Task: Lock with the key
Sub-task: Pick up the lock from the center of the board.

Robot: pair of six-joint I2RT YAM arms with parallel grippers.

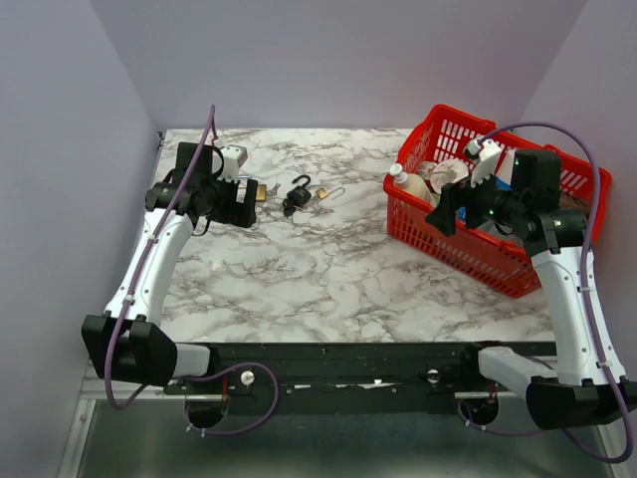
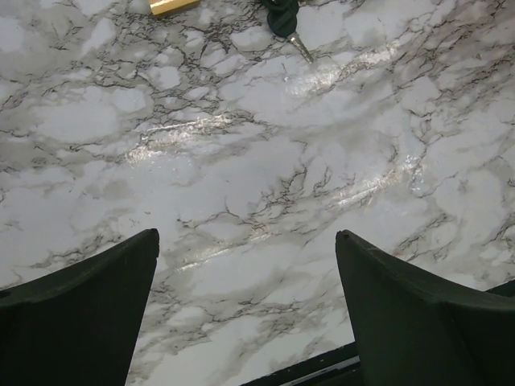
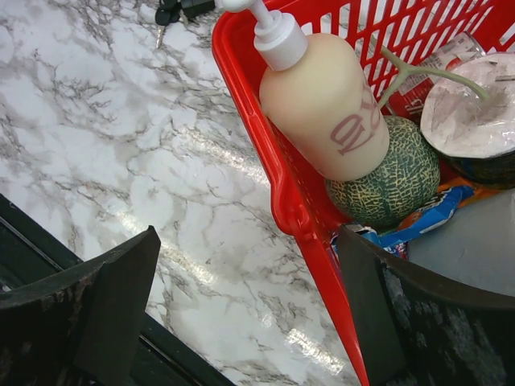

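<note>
I count one black-headed key [image 1: 296, 196] with a silver blade, lying back-centre on the marble table [image 1: 328, 279], and one small brass padlock [image 1: 323, 197] just beside it. Left gripper [image 2: 245, 235] and right gripper [image 3: 245, 233] both gape, empty. One red basket [image 1: 458, 247] sits right.

L hand [image 2: 245, 236] wide open, R hand [image 3: 245, 233] wide open, both arms extended fwd

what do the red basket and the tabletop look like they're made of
Red basket: probably moulded plastic, glossy, with slotted lattice walls. Tabletop: white with grey veining and shiny glare streaks, so marble or a marble-print laminate; the look leaves that open.
</note>
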